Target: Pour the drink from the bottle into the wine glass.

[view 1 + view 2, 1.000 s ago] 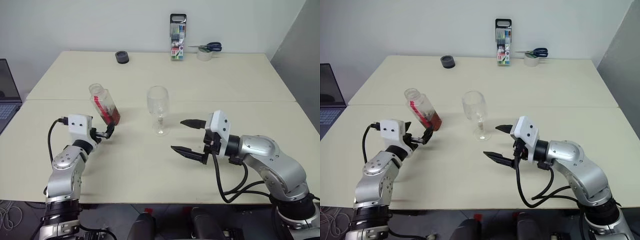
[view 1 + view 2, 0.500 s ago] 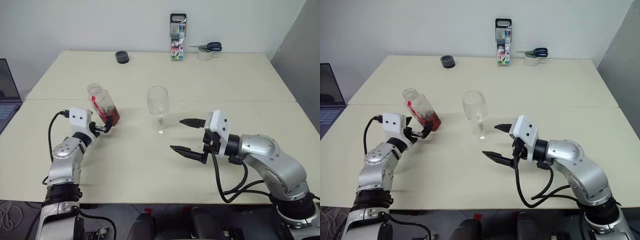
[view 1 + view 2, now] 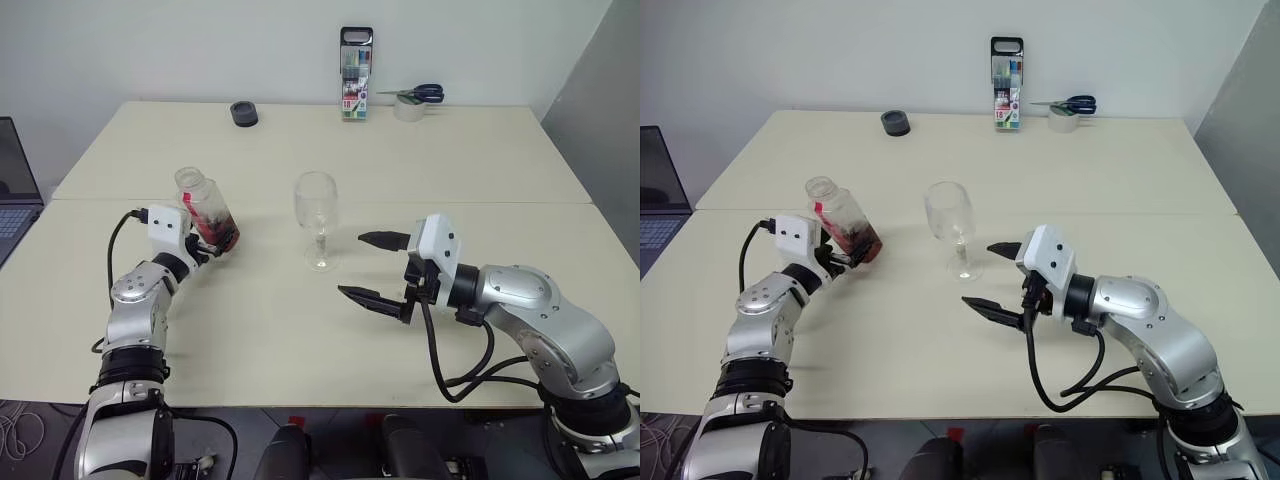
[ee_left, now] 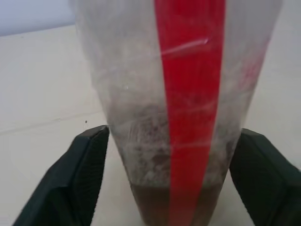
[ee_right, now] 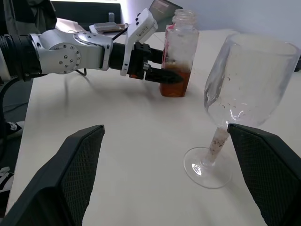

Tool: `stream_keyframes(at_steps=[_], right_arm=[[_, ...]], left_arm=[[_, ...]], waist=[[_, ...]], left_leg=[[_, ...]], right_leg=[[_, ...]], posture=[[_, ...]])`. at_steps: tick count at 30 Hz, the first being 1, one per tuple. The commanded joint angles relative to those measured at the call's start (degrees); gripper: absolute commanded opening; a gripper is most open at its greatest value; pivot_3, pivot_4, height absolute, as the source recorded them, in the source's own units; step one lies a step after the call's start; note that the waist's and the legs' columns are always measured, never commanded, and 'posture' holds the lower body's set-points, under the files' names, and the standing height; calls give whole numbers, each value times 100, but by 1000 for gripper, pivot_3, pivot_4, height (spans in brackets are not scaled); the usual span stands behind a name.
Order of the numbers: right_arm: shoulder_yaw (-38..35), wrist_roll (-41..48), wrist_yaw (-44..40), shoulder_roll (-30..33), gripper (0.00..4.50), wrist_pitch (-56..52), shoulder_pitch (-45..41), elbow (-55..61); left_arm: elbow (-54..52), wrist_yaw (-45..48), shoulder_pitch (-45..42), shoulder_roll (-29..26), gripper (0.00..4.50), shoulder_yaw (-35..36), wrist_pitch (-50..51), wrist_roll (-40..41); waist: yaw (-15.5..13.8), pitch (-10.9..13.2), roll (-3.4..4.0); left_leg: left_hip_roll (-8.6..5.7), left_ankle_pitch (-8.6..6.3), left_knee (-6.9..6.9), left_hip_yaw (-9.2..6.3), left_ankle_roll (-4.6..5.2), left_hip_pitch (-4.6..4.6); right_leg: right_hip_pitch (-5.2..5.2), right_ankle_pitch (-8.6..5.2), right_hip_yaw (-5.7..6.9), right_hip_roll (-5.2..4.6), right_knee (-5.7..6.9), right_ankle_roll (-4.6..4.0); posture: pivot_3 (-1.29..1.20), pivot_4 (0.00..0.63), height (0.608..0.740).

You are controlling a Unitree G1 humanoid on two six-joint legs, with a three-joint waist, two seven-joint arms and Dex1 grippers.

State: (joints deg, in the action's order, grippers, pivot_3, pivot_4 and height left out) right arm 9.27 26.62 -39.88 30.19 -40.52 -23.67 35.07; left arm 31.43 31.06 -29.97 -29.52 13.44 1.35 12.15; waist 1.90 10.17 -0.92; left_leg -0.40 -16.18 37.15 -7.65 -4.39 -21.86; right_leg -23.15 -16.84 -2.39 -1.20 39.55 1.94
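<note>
Straddling the bottle's (image 3: pixel 207 214) base, your left gripper (image 3: pixel 205 251) has a finger on either side; I can't tell if they're clamped on it. Right gripper (image 3: pixel 378 268) gapes wide, empty, lower right of centre. One bottle, left of centre: clear, uncapped, upright, red strip, a little amber drink (image 5: pixel 174 84) at the bottom. One empty wine glass (image 3: pixel 317 220) stands mid-frame, between the grippers.
</note>
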Motion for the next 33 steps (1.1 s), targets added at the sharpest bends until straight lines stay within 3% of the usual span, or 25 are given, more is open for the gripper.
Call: stream_keyframes(at_steps=[1,3,5,13,21,26,33], right_arm=[[-39,105,51,-22,4500,-11,-88,240],[-45,114,74,-23,4500,-37,-87,262],[-52,118,98,-25,4500,-58,-92,274],[-419,238,299,-15,4500,-116,-7,324],[-736,325,695,-130,4500,-118,-70,279],[-897,156,454,-69,4500,619,130,21],[-1150,568,41,68,4500,661,-78,-311]], left_arm=[[9,69,-149,-36,2680,-42,-169,-34],[-13,70,-146,-15,2035,-65,-164,-33],[-89,61,-120,7,1708,-76,-127,-22],[-965,-166,-19,-15,1685,-380,-168,-380],[-1772,-499,-339,-224,1684,-986,-661,-1398],[-1675,-624,-707,-484,1684,-1345,-1226,-2084],[-1065,-898,-1338,-756,1684,-1710,-2144,-2806]], waist=[[3,0,0],[3,0,0],[3,0,0],[-2,3,-6],[1,3,-9],[-1,4,-10],[9,5,-10]], left_leg=[[0,0,0,1,0,0],[0,0,0,0,0,0],[0,0,0,0,0,0],[-2,0,3,-4,-1,-4],[0,1,3,-2,-1,-5],[-2,0,2,1,0,-6],[-2,-1,2,5,3,-5]], right_leg=[[0,0,-1,0,0,0],[0,0,0,0,0,0],[0,0,-1,0,1,0],[0,0,0,-1,2,0],[-3,0,-1,0,4,0],[-3,0,0,0,3,0],[-3,0,-2,2,4,0]], posture=[[0,150,740],[0,150,740],[0,150,740],[0,150,740],[0,150,740],[0,150,740],[0,150,740]])
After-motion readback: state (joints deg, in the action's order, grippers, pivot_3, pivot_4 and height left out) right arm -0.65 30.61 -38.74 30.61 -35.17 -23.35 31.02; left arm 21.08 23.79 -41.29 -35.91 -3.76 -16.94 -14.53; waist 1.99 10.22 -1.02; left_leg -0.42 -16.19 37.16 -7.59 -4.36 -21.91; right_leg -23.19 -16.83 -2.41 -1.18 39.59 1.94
